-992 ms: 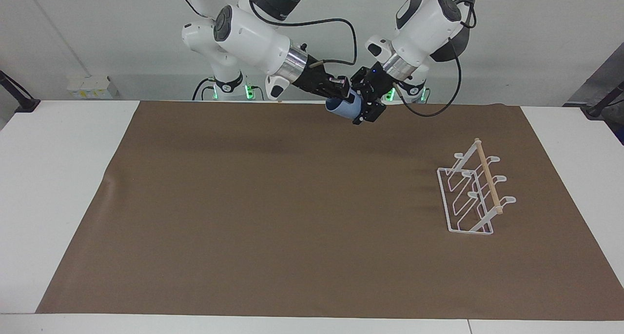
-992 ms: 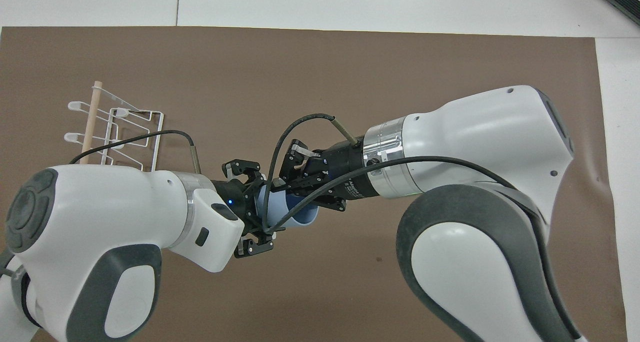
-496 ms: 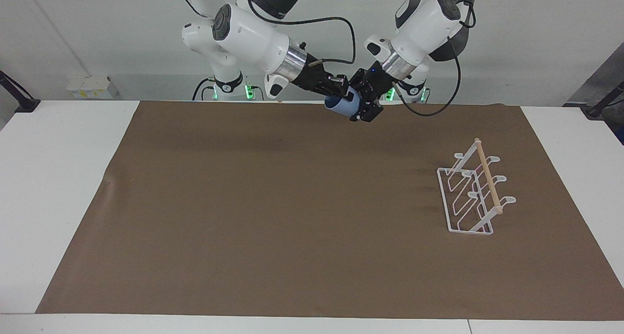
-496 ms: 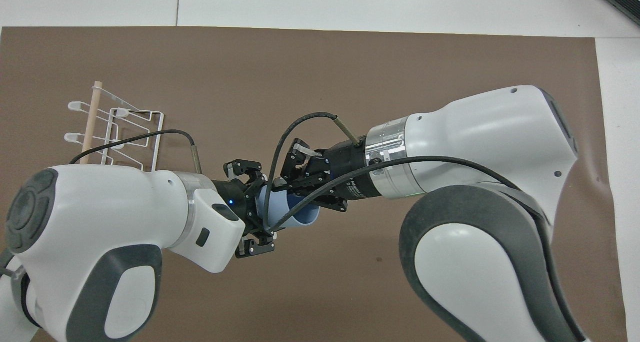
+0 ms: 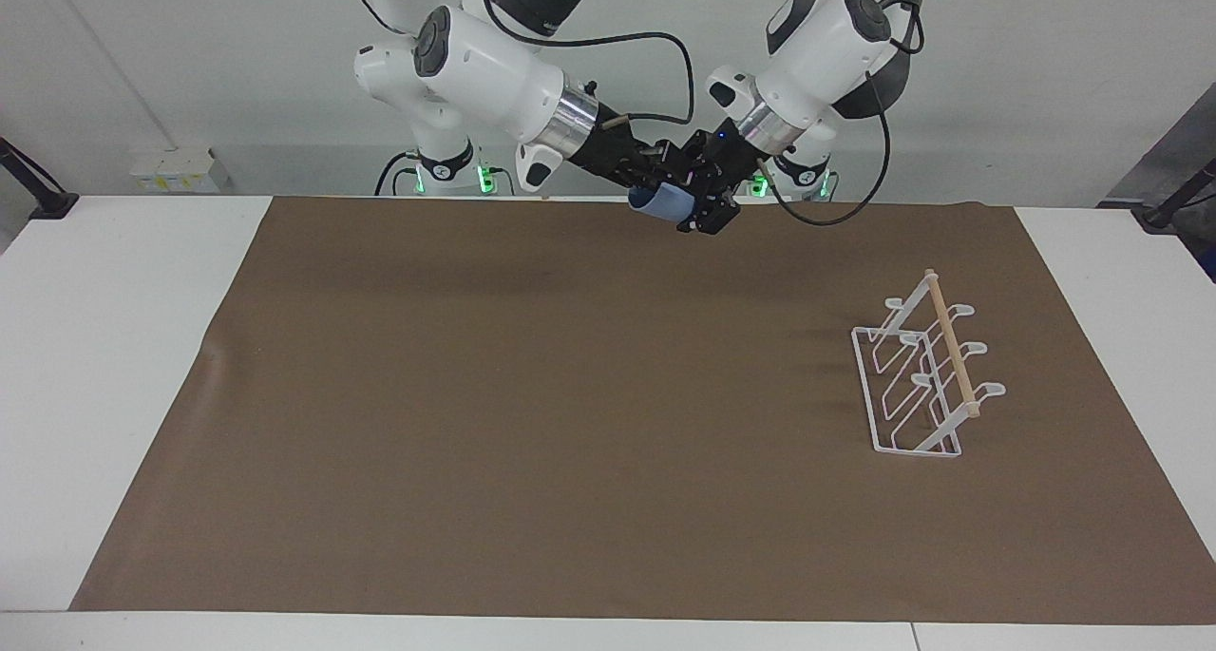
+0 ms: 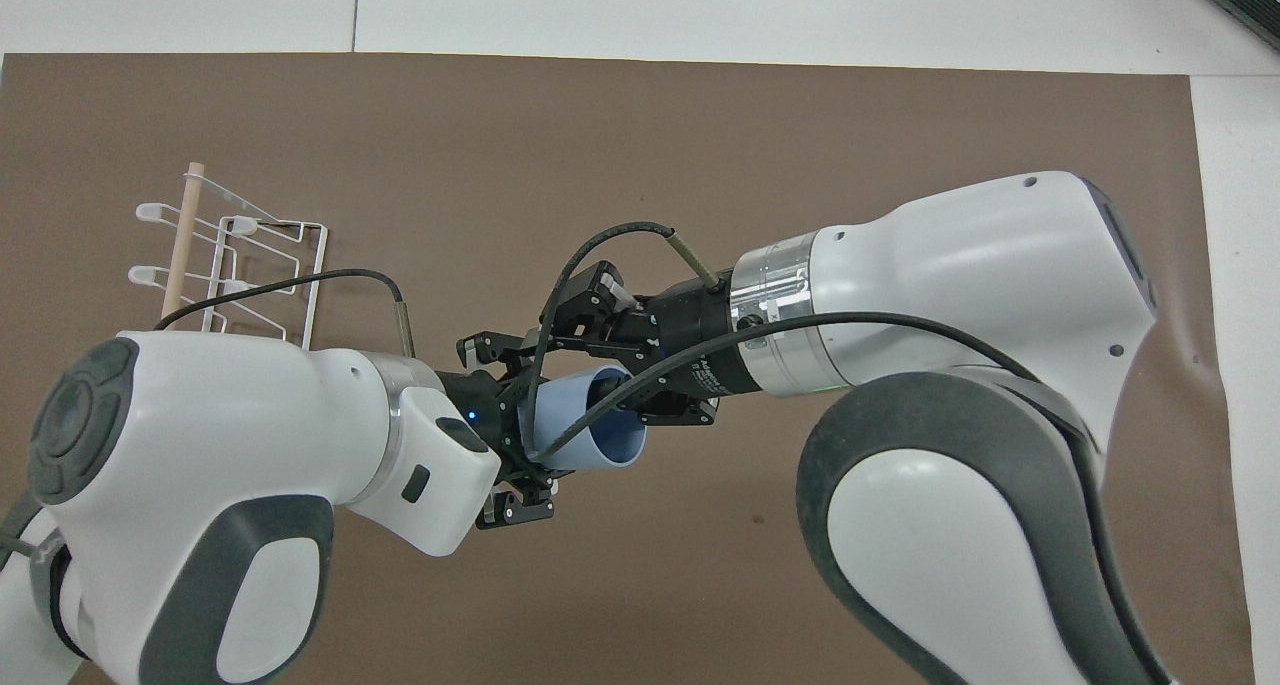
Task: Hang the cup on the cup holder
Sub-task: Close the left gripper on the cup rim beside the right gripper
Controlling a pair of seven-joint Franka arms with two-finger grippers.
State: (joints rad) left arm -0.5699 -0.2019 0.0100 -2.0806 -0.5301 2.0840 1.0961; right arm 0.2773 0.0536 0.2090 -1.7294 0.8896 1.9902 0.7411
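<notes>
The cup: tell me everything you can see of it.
The cup is a small light-blue tumbler, smooth, without a handle, plastic by its look. It lies tilted in the air over the brown mat's robot-side edge, its open mouth toward the right arm. The left gripper is shut on its base end. The right gripper is at the mouth, jaws apart; whether it touches the rim cannot be told.

The light is bright and even. Soft, faint shadows lie on the brown mat (image 5: 570, 394). Everything looks sharp.
</notes>
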